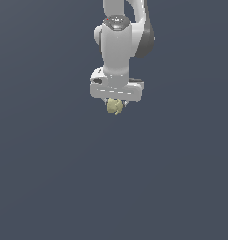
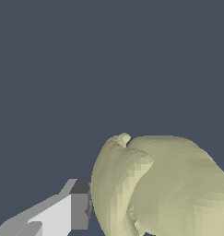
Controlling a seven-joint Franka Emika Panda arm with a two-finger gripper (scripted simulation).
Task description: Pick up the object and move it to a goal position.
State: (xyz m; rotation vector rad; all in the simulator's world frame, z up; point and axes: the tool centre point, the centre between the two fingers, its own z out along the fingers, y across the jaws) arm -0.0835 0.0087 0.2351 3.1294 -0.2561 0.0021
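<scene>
The object [image 1: 115, 107] is a small pale olive-yellow lumpy thing with folded ridges. In the exterior view it hangs right under the white hand of my arm, in the upper middle of the picture. My gripper [image 1: 115, 104] is shut on it; the fingers are mostly hidden behind the hand and the object. In the wrist view the object [image 2: 164, 189] fills much of the picture, close to the camera, and one grey-tipped finger [image 2: 79, 209] presses against its side. The other finger is hidden behind the object.
Only a plain dark blue-grey ground [image 1: 54, 178] shows around the arm in both views. No goal mark or other thing is in view.
</scene>
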